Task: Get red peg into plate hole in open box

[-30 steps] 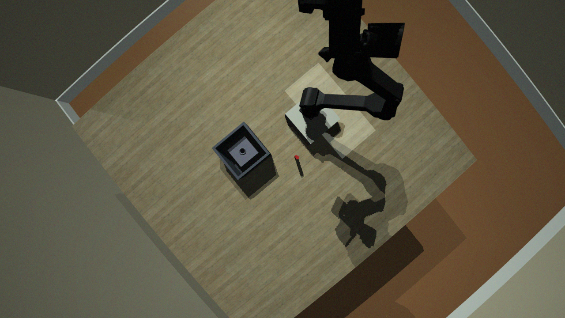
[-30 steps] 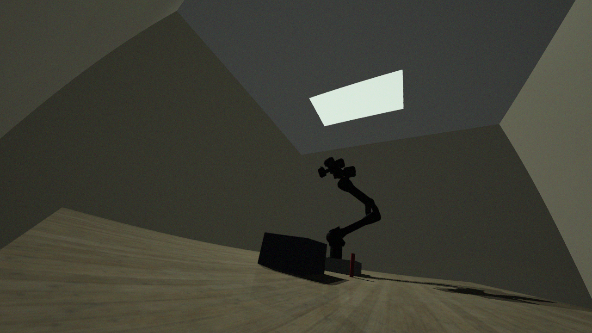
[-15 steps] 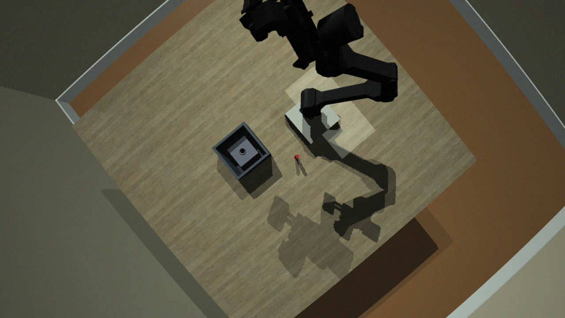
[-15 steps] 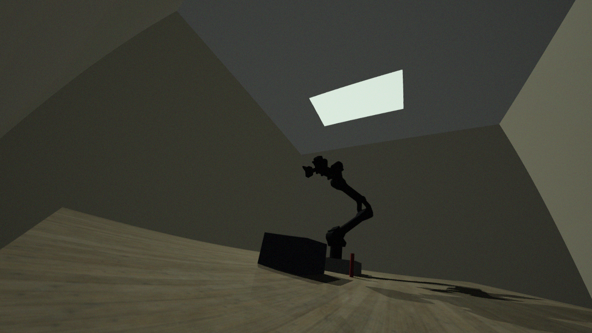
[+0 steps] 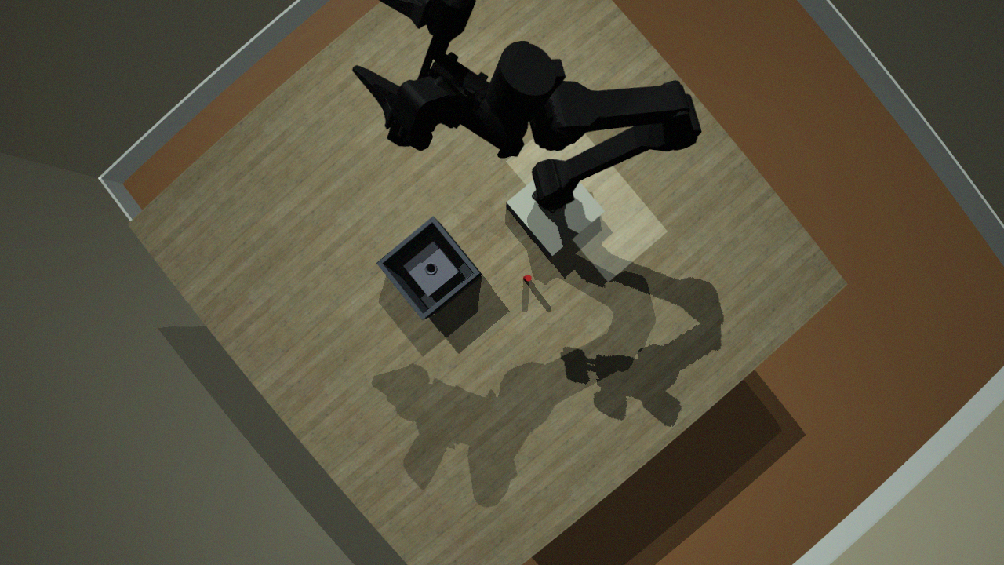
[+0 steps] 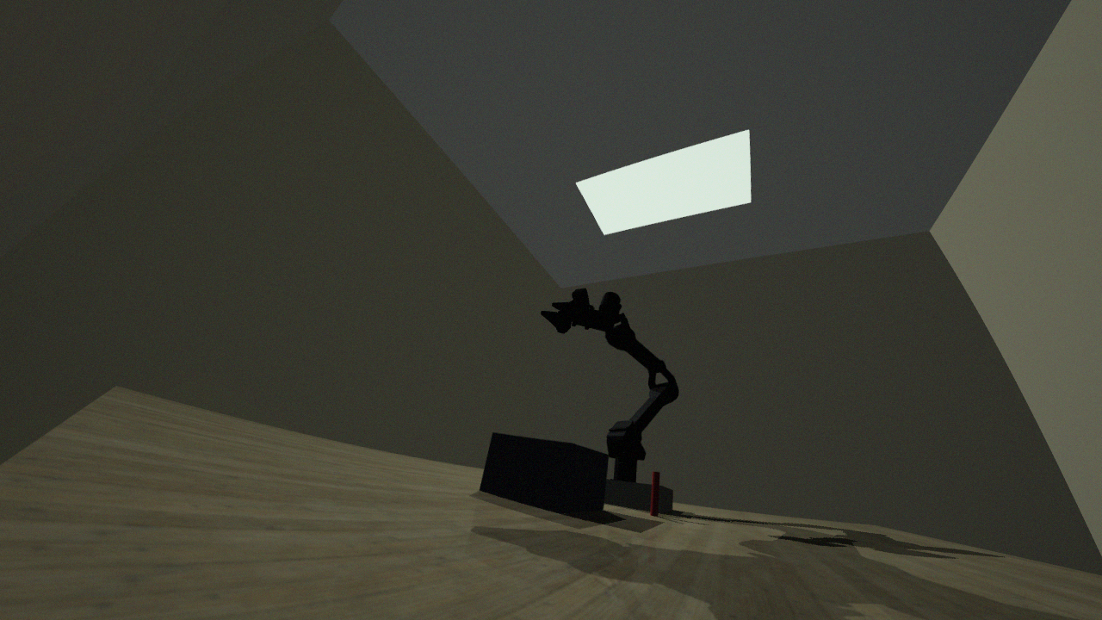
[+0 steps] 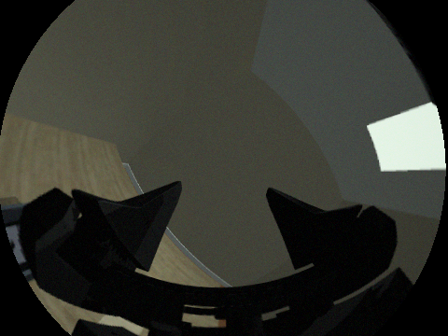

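Pale wooden tabletop (image 5: pixel 281 281) (image 6: pixel 269 523) (image 7: pixel 56 154) bears the upright red peg (image 5: pixel 528 278) (image 6: pixel 654 493) beside the box (image 5: pixel 450 298) (image 6: pixel 539 470)

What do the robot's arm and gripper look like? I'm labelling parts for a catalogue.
The arm is black, with chunky joints and slim links. The gripper's black jaws are wedge-shaped, narrowing to points. I can't make out cables or markings.

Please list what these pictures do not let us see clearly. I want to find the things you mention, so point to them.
- Peg (image 5: pixel 527 278) (image 6: pixel 654 493): wrist view, outside the picture.
- Hole (image 5: pixel 431 268): exterior view, hidden by the box's (image 5: pixel 453 241) (image 6: pixel 539 472) walls; its depth, top view, too dark.
- Gripper (image 5: pixel 393 77) (image 6: pixel 548 314) (image 7: pixel 226 189): top view, one finger's tip cut off by the upper edge.
- Box, wrist view: mostly cut off by the left edge.
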Controlling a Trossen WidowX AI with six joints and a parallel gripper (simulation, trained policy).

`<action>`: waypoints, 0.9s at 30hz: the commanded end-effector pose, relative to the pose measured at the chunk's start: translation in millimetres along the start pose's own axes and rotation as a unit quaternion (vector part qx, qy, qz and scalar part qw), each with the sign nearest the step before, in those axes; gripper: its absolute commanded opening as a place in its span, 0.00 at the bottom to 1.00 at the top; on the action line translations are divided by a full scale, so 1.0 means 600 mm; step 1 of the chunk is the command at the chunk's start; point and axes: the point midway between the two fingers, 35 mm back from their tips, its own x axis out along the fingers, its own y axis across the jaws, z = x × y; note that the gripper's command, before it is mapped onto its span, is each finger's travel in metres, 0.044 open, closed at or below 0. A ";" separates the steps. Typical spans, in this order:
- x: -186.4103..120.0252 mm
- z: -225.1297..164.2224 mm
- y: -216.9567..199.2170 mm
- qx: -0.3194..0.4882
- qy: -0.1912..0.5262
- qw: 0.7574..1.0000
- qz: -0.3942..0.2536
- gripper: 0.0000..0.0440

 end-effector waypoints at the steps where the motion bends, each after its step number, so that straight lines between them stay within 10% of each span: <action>1: 0.001 0.010 0.055 0.020 -0.001 0.998 0.052 1.00; 27: -0.207 0.050 0.401 0.166 0.080 0.886 0.425 1.00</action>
